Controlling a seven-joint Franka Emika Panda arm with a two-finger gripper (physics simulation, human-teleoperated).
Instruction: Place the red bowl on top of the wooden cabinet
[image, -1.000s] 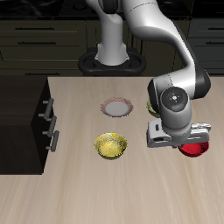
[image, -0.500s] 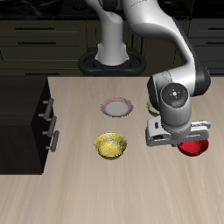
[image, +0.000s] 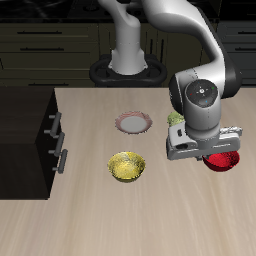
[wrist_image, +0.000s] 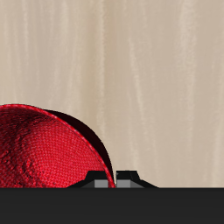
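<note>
The red bowl (image: 224, 161) hangs under my gripper (image: 216, 152), a little above the table near the side far from the cabinet. The gripper is shut on the bowl's rim. In the wrist view the red bowl (wrist_image: 42, 150) fills the space close to the gripper (wrist_image: 116, 178), showing its textured inside with bare table beyond. The wooden cabinet (image: 24, 128) is a dark box with silver bar handles at the opposite side of the table, its flat top bare.
A yellow bowl (image: 127, 166) sits mid-table, between the gripper and the cabinet. A white plate with a pink rim (image: 134, 122) lies farther back. An olive-green bowl (image: 174, 119) is partly hidden behind the arm.
The gripper has risen slightly with the red bowl in it and shifted a little toward the back. Nothing else has moved.
</note>
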